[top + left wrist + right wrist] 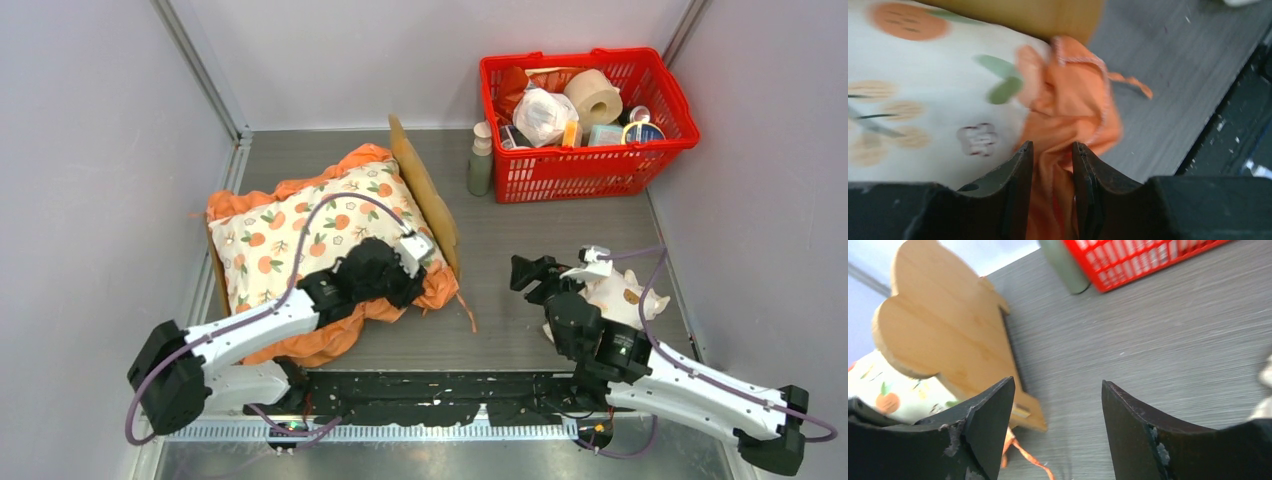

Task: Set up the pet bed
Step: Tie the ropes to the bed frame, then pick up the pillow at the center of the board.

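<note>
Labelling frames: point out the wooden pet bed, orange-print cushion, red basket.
light-wood pet bed (943,325), right wrist view, scalloped headboard.
cream orange-print cushion (270,235), top view, printed centre.
red plastic basket (580,175), top view, front wall.

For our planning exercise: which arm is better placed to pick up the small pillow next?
Right, probably: the right gripper is open, empty, beside the pillow. The left gripper has the cushion's ruffle between its fingers.

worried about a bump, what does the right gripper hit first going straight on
Likely the pet bed's wooden panel, ahead and to the left of the right gripper; farther off, the green bottle beside the red basket, depth unclear.
</note>
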